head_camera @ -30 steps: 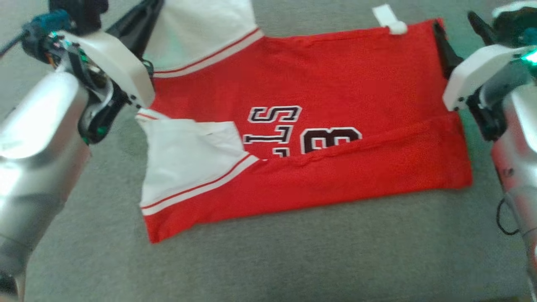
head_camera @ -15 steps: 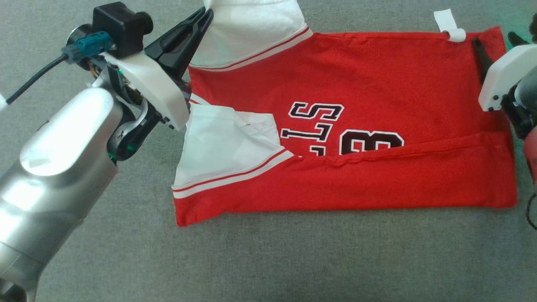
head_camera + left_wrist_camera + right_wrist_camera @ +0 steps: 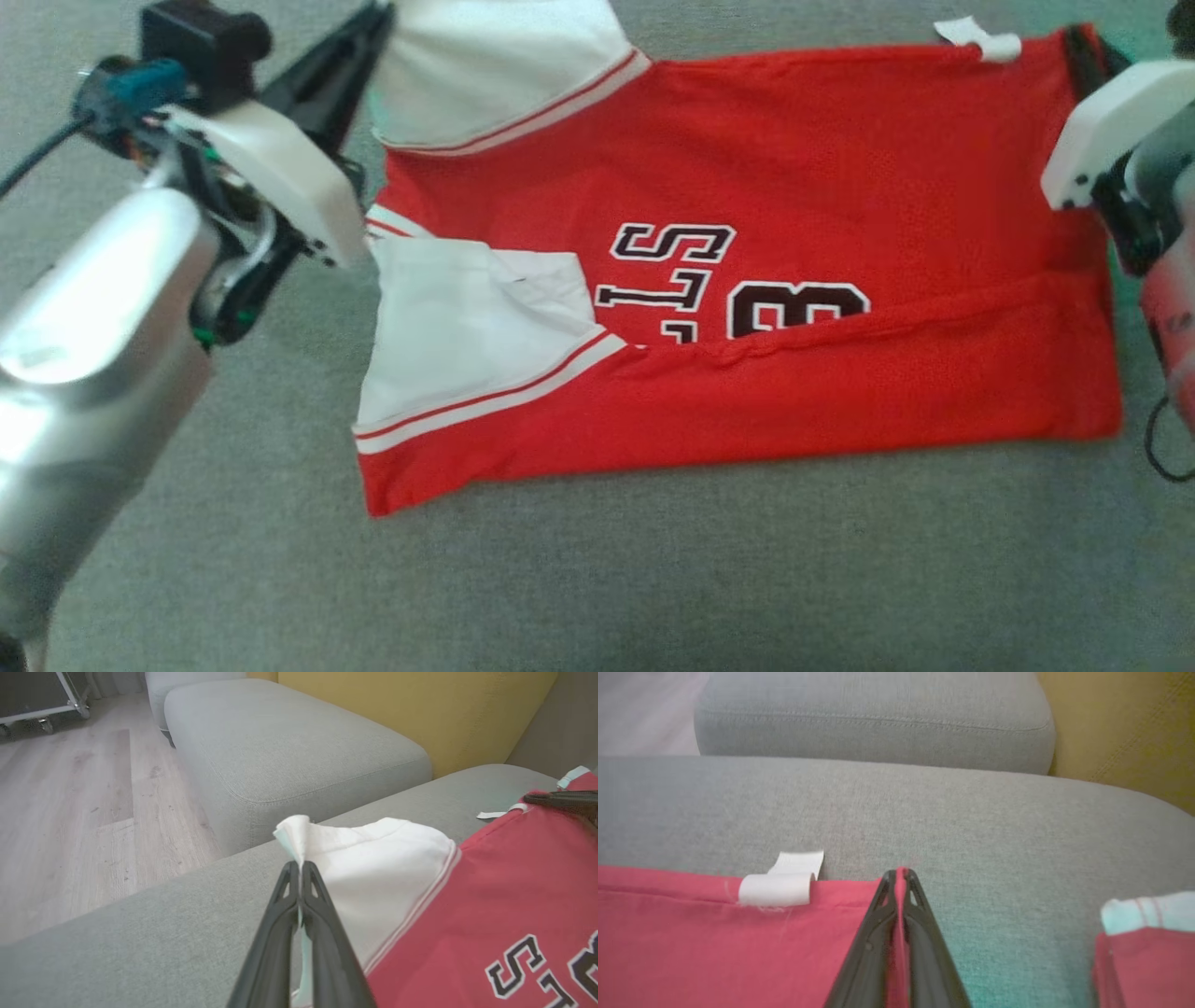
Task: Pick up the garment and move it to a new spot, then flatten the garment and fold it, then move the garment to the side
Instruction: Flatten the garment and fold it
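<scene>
A red garment with white sleeves and dark lettering lies spread on a grey cushion, its near long edge folded over. My left gripper is shut on the far white sleeve, pinching its tip a little above the cushion. At the far right corner my right gripper is shut on the red hem, next to a white label. The near sleeve lies flat.
The grey cushion's edge drops to a wooden floor on the left. A second grey cushion and a yellow backrest stand beyond the garment. Bare cushion lies in front of the garment.
The camera has shifted between frames. My left gripper stays shut on the far sleeve, my right gripper has closed on the garment's far right corner, and the far edge looks pulled straighter.
</scene>
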Tool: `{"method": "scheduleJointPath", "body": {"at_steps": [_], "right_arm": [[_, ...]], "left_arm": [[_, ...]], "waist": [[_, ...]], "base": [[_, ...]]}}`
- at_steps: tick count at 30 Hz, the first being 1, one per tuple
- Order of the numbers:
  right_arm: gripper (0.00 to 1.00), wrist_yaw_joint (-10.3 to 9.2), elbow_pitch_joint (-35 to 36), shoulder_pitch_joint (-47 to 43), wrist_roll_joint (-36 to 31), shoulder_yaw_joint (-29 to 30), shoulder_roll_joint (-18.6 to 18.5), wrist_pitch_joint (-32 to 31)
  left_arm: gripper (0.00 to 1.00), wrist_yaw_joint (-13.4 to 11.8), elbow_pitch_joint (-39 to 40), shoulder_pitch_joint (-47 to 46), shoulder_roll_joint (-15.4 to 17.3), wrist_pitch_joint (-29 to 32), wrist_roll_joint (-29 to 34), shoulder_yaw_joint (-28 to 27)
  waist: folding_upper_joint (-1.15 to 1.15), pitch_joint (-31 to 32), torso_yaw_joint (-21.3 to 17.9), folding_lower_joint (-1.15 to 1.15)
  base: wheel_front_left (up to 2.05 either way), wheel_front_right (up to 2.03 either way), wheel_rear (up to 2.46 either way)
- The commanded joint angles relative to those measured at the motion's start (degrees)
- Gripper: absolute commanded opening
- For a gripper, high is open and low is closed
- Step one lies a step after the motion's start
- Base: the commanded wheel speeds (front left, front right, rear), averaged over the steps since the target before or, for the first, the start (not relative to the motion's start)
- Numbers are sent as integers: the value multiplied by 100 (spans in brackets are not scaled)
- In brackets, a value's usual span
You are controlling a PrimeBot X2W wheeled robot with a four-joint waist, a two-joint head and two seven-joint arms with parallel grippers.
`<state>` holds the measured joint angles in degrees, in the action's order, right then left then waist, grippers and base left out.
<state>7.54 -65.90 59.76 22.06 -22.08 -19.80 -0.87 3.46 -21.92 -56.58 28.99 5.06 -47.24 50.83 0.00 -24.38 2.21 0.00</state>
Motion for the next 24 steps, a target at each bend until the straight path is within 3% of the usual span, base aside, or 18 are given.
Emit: {"method": "scheduleJointPath", "body": {"at_steps": [1,7,13,18,24], "right_arm": [[0,-5,205,259,125,-36,31,162],[0,-5,394,596,783,186,105,497],[0,-5,431,803,1168,208,247,678],[0,-5,483,655,1467,-2,310,627],[0,-5,566,338,1808,-368,100,343]], "left_arm": [[0,-85,-3,-341,322,-111,114,-361],[0,-329,-622,-816,236,-651,429,-535],[0,-310,-1384,-1325,-126,-1183,717,-491],[0,-51,-1941,-1343,-319,-1229,644,-396],[0,324,-2062,-945,-391,-987,204,-239]], "waist": [[0,24,-84,0],[0,-9,-243,0],[0,33,-329,0],[0,161,-344,0],[0,378,-234,0]], "base": [[0,0,0],[0,0,0],[0,0,0],[0,0,0],[0,0,0]]}}
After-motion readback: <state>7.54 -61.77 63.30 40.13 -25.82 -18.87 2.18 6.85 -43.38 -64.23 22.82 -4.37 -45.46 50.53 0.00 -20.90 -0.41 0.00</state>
